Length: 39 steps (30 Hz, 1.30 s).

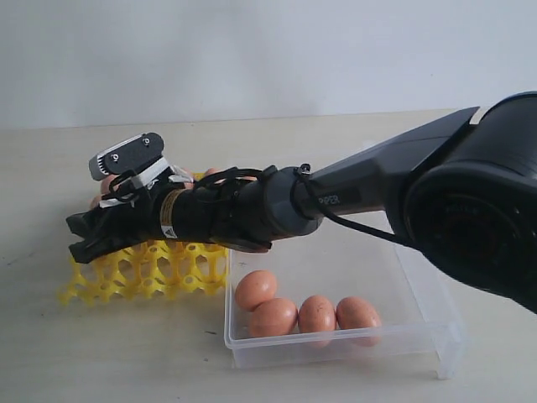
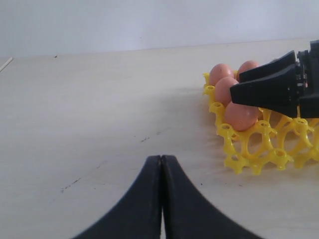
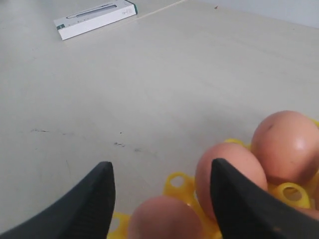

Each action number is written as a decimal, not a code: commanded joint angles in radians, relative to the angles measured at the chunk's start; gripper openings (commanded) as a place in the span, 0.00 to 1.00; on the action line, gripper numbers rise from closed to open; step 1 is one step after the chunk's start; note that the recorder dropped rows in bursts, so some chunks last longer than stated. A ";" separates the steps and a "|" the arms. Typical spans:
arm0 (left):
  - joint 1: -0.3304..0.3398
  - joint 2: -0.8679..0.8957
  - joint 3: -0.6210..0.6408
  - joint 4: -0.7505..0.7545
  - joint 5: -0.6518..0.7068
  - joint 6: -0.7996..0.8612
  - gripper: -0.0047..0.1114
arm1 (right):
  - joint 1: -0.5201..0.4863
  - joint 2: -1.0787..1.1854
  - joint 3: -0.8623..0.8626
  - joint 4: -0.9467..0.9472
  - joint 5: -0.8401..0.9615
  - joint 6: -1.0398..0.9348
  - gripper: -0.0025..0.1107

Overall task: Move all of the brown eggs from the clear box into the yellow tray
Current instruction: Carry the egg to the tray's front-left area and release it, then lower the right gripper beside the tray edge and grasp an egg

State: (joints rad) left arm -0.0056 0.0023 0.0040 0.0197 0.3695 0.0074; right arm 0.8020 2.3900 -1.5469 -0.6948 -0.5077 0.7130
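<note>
The yellow tray (image 1: pixel 151 273) lies on the table at the left, and the clear box (image 1: pixel 419 294) at the right holds several brown eggs (image 1: pixel 256 290). My right gripper (image 1: pixel 80 235) reaches across over the tray, open. In the right wrist view its fingers (image 3: pixel 159 172) stand wide apart above one egg (image 3: pixel 164 219) seated in the tray (image 3: pixel 177 186), with two more eggs (image 3: pixel 229 172) beside it. The left wrist view shows several eggs (image 2: pixel 240 115) in the tray's (image 2: pixel 249 154) far-side cups under the right gripper (image 2: pixel 237 84). My left gripper (image 2: pixel 161 158) is shut and empty, off to the tray's side.
A white flat carton (image 3: pixel 94 19) lies far off on the table in the right wrist view. The right arm (image 1: pixel 352 197) spans over the box's left part and the tray, hiding most of the tray's cups from the exterior camera.
</note>
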 commanded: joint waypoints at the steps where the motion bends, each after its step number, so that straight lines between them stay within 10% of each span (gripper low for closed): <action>1: -0.005 -0.002 -0.004 -0.004 -0.009 0.000 0.04 | 0.001 -0.110 -0.007 -0.039 0.115 0.093 0.52; 6: -0.005 -0.002 -0.004 -0.004 -0.009 0.000 0.04 | 0.001 -0.311 -0.005 -0.076 0.691 0.264 0.52; 13: -0.005 -0.002 -0.004 -0.004 -0.009 0.000 0.04 | -0.048 -0.410 -0.005 0.233 1.272 -0.233 0.48; 18: -0.005 -0.002 -0.004 -0.004 -0.009 0.000 0.04 | -0.107 -0.354 -0.005 0.506 1.286 -0.500 0.48; 39: -0.005 -0.002 -0.004 -0.004 -0.009 0.000 0.04 | -0.157 -0.238 -0.008 0.667 1.081 -0.651 0.48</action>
State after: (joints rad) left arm -0.0056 0.0023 0.0040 0.0197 0.3695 0.0074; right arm 0.6489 2.1372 -1.5500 -0.0372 0.6116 0.0839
